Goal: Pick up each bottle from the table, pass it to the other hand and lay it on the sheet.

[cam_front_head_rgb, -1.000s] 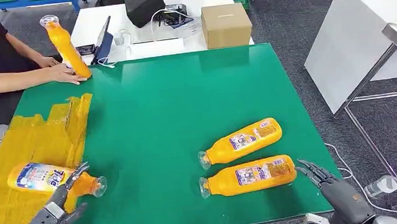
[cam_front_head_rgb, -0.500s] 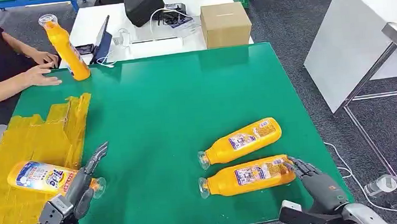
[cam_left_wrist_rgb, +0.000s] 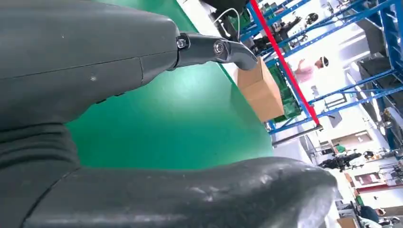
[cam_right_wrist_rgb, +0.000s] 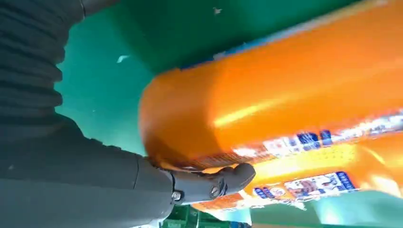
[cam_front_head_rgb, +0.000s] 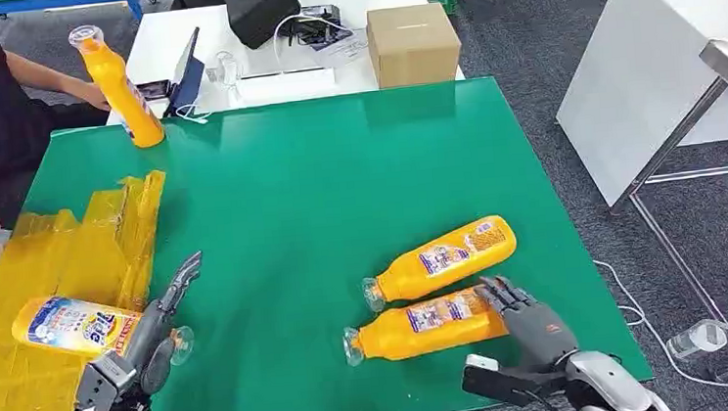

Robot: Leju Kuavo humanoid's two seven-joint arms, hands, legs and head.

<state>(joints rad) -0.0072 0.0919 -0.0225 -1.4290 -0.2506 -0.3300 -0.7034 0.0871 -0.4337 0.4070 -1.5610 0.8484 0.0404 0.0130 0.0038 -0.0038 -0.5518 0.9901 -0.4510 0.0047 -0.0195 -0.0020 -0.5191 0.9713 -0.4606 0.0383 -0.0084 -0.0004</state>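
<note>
Low in the right of the head view, the right hand (cam_front_head_rgb: 531,325) lies against the base end of the nearer bottle (cam_front_head_rgb: 426,324), fingers curled over it; whether they have closed into a real hold I cannot tell. That bottle lies on its side on the green surface (cam_front_head_rgb: 338,178), cap toward frame left, just beside a second bottle (cam_front_head_rgb: 443,257). It looks like smooth rigid plastic, full and fairly heavy, likely to roll or slip, so a wrap around the labelled middle seems safer than the rounded base. At lower left, the left hand (cam_front_head_rgb: 140,346) hovers with fingers apart, holding nothing, near the neck of a bottle on the yellow sheet (cam_front_head_rgb: 80,257). Another bottle (cam_front_head_rgb: 118,85) stands upright at upper left.
</note>
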